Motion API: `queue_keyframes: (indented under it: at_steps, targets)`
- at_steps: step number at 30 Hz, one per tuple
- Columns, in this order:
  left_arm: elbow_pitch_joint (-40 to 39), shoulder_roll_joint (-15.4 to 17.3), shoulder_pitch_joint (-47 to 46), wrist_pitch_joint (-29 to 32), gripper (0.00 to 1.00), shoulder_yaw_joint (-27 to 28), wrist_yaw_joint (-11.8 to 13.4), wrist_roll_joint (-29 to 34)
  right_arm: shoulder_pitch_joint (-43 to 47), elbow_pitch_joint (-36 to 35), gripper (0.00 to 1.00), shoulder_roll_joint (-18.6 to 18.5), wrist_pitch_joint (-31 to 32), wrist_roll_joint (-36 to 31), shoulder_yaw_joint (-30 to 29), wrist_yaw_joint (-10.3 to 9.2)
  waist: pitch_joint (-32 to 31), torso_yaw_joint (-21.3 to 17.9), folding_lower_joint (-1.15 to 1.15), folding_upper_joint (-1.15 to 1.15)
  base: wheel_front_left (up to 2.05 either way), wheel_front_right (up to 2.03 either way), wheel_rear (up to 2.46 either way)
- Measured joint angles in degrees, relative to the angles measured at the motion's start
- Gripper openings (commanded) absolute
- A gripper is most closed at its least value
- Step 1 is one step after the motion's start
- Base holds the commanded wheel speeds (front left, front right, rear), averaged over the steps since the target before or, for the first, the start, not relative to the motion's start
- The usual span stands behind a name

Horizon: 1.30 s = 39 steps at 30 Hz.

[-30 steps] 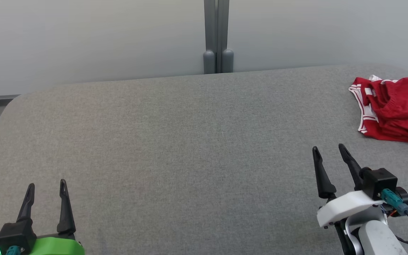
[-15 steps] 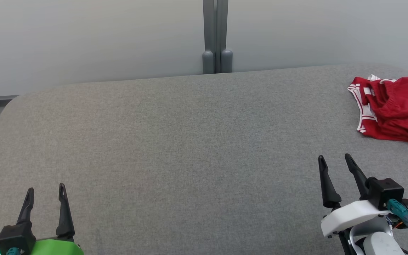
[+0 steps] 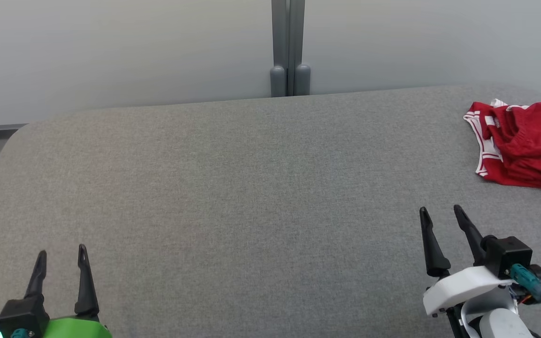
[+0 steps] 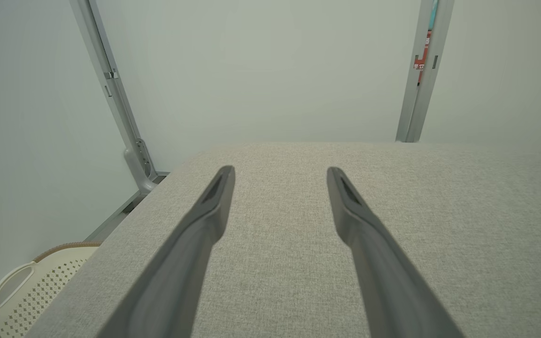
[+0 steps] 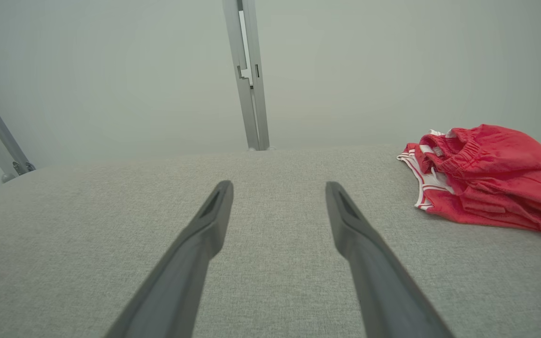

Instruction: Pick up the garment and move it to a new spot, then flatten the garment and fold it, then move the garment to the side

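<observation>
The garment point(image 3: 524, 143) is a pair of red shorts with white trim, lying crumpled at the far right of the grey padded table point(image 3: 251, 188); in the right wrist view the garment point(image 5: 486, 178) lies ahead and to the right. My right gripper point(image 3: 439, 211) hovers open near the table's front right, well short of the shorts, nothing between its fingers. At the front left corner my left gripper point(image 3: 61, 251) also stands open and empty. The same open fingers appear in the left wrist view point(image 4: 280, 171) and the right wrist view point(image 5: 277, 185).
A pale partition wall with a grey post point(image 3: 289, 47) runs behind the table. A perforated cream laundry basket point(image 4: 21, 286) sits on the floor beyond the table's left edge. The table's rounded far-left corner point(image 3: 21, 131) is near the wall.
Both grippers have drawn back slightly toward the front edge of the table compared with a second ago. The shorts lie as before.
</observation>
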Motion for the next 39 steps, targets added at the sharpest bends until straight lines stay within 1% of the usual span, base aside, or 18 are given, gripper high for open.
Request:
queue_keyframes:
  at_steps: [5,7,15,25,39]
  targets:
    - [2.76,-1.13,0.12,0.44,0.0,-0.22,0.0,-0.18,1.44,2.45,0.0,0.45,0.07,0.16,0.11,0.0,0.01,0.0,0.0,0.0,0.0,0.0,0.0]
    - [3.38,-1.31,0.11,1.38,0.0,-0.12,0.0,-1.64,1.71,2.85,0.0,0.57,0.7,1.74,-0.02,0.0,0.03,0.0,0.0,0.0,0.0,0.0,0.0]
    - [3.49,-1.34,-0.02,3.67,0.0,-0.2,-0.03,-11.17,1.6,2.83,0.0,0.6,2.61,10.83,-0.79,0.0,0.11,-0.01,0.0,0.0,0.0,0.0,0.0]
    - [3.21,-1.49,-0.57,5.91,0.0,-0.77,-0.43,-21.58,0.97,2.7,0.0,0.65,4.79,20.95,-1.52,0.0,0.22,-0.02,0.0,0.0,0.0,0.0,0.0]
    - [3.02,-1.75,-1.87,8.91,0.0,-1.27,-0.55,-34.03,0.32,2.55,0.0,0.68,7.37,33.17,-2.53,0.0,0.37,-0.03,0.0,0.0,0.0,0.0,0.0]
